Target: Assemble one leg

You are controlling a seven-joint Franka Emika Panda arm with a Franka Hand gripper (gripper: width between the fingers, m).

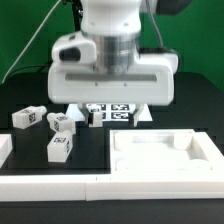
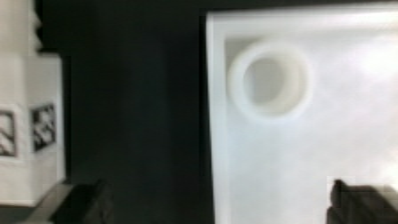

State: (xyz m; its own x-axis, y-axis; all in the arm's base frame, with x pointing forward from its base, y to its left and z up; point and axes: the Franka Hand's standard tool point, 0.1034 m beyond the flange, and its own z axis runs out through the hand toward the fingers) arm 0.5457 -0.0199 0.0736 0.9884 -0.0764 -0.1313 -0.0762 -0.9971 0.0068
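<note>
Three legs lie on the black table at the exterior view's left: one far left, one beside it, one nearer the front. Each is a small white block with a black-and-white marker. My gripper hangs over the middle back of the table, apart from the legs. In the wrist view my gripper is open and empty, its dark fingertips wide apart, over the edge of the large white tray-like piece. That piece has a round hole. A leg shows at the left edge in the wrist view.
The large white tray-like piece with a raised rim lies at the exterior view's right front. The marker board lies under the arm at the back. A white strip runs along the front edge. A green wall stands behind.
</note>
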